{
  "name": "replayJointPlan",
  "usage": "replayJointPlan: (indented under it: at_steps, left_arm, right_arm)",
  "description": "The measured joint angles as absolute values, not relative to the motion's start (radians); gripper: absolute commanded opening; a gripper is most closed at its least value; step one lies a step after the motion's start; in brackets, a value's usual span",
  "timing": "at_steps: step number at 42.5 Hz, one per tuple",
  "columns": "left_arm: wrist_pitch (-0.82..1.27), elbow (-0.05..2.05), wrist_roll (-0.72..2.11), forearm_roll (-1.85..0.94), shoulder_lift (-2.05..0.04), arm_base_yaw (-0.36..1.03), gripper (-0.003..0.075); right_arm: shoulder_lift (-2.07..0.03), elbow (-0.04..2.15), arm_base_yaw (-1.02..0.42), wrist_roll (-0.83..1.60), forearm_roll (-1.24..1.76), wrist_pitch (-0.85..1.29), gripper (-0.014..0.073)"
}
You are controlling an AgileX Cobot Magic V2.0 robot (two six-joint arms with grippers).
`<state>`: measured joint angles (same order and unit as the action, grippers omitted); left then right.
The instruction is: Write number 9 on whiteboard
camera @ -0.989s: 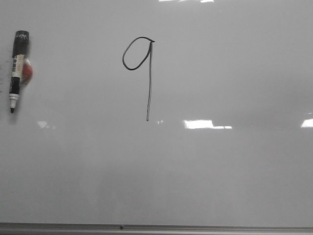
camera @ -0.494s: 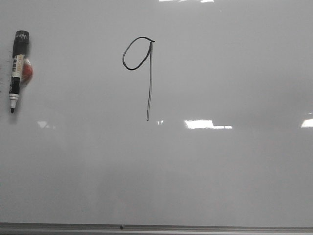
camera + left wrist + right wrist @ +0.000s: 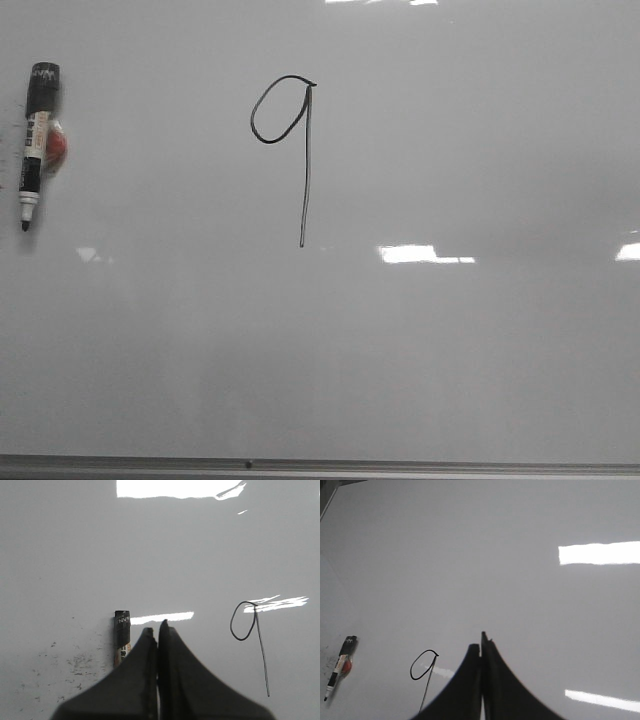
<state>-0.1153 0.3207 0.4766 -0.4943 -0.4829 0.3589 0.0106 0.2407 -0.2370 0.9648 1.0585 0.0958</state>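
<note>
The number 9 [image 3: 300, 150] is drawn in thin black line on the whiteboard [image 3: 450, 350], upper middle in the front view. It also shows in the left wrist view [image 3: 255, 640] and the right wrist view [image 3: 426, 672]. A black-capped marker pen [image 3: 35, 140] lies at the board's left, tip toward the front. No gripper shows in the front view. My left gripper [image 3: 157, 627] is shut and empty above the board, close to the marker [image 3: 121, 635], which its fingers partly hide. My right gripper [image 3: 481, 642] is shut and empty, to the right of the 9.
A small red thing [image 3: 56, 148] lies against the marker. The board's grey metal edge [image 3: 320, 466] runs along the front. Dark smudges [image 3: 75, 662] mark the board left of the marker. Bright light reflections lie across the board.
</note>
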Motion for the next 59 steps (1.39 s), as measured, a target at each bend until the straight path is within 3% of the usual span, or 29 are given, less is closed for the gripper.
replayJointPlan:
  at_steps: [45, 54, 59]
  left_arm:
    - [-0.115, 0.319, 0.477, -0.487, -0.483, 0.359, -0.0019]
    - [-0.11, 0.259, 0.173, -0.093, -0.419, 0.345, -0.0019]
    - [-0.057, 0.204, 0.06, -0.02, -0.319, 0.279, -0.0019]
  right_arm:
    - [0.011, 0.241, -0.237, 0.963, 1.058, 0.096, -0.0069]
    - [0.011, 0.241, -0.237, 0.963, 1.058, 0.096, -0.0069]
    - [0.011, 0.241, -0.237, 0.963, 1.058, 0.096, -0.0069]
